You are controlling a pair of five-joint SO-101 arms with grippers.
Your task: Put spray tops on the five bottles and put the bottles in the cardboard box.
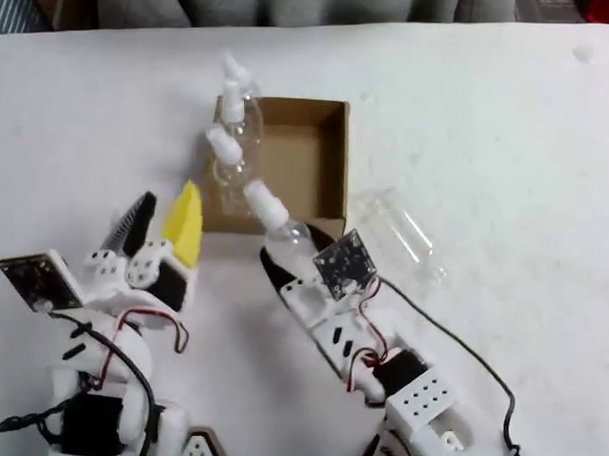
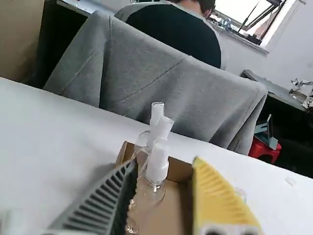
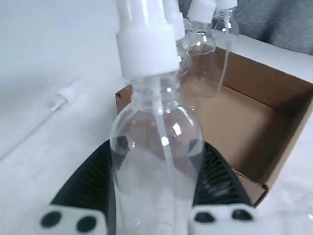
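Right gripper (image 3: 156, 169): black jaws clamped on body of clear bottle (image 3: 155, 147). White spray top (image 3: 146, 46) fitted. Bottle tilted over near edge of cardboard box (image 1: 316, 138). Three topped bottles (image 1: 229, 169) stand inside box, along one wall. Left gripper (image 1: 166, 211): jaws spread wide, nothing between, just beside box. Further clear bottle (image 1: 403, 233) lies on side on table (image 1: 511, 131), near box. Loose top (image 3: 61, 98) on table.

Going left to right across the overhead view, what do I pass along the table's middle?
Left gripper with grey and yellow fingers → clear spray-topped bottle held in right gripper → clear plastic bottle without top, lying on its side.
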